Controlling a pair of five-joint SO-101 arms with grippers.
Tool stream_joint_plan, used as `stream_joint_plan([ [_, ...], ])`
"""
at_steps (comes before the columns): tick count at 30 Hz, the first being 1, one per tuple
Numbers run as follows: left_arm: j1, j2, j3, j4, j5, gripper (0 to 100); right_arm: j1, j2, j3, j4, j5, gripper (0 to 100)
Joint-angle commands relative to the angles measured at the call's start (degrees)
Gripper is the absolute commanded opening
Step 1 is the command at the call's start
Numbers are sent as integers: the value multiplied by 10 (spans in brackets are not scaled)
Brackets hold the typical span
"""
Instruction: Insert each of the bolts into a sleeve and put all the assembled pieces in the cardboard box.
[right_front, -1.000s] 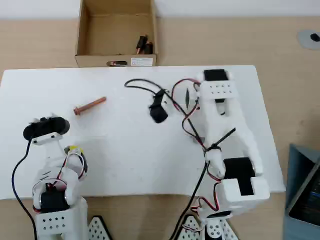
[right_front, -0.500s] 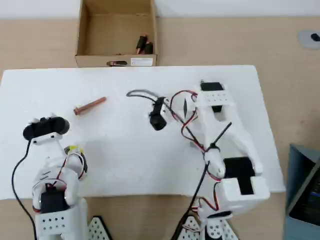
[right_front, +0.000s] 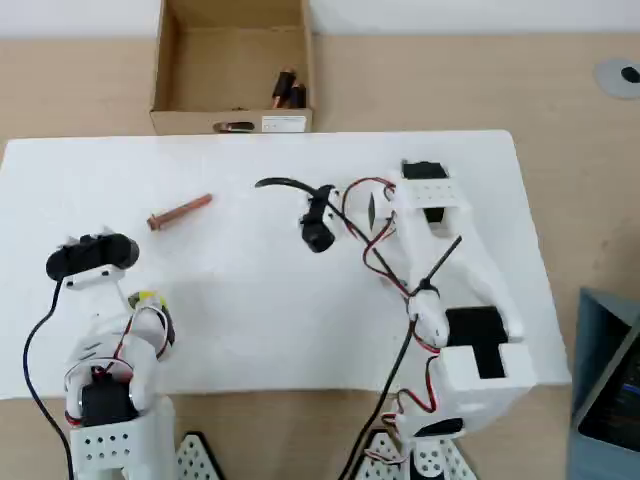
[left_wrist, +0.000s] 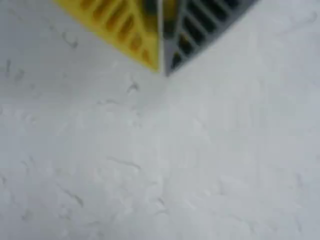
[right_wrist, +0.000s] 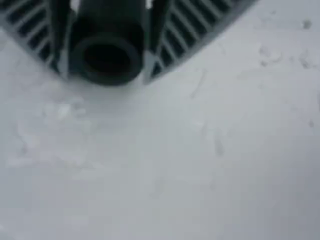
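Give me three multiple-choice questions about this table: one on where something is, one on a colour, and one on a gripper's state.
1. Where is the loose bolt?
A. Inside the cardboard box
B. On the white mat
C. On the bare wooden tabletop

2. What colour is that bolt?
A. Blue
B. Coppery brown
C. Green

3. What state is the right gripper in?
A. Open and empty
B. Shut on the bolt
C. Shut on a black sleeve

Answers:
1 B: the high view shows the bolt lying on the mat, outside the box.
2 B: it looks coppery brown against the white mat.
3 C: the right wrist view shows the sleeve's round open end held between the fingers.
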Motion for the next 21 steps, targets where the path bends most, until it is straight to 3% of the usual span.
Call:
stream_joint_plan([
  [1,-7,-4,-3,-10,1,3,-6,46,8,8,4,10],
  [14,-7,-4,-3,-10,1,3,-22,51,-180,64,-34,10],
  [21,-7,-4,-3,-10,1,3,-72,51,-200,29,-35,10],
])
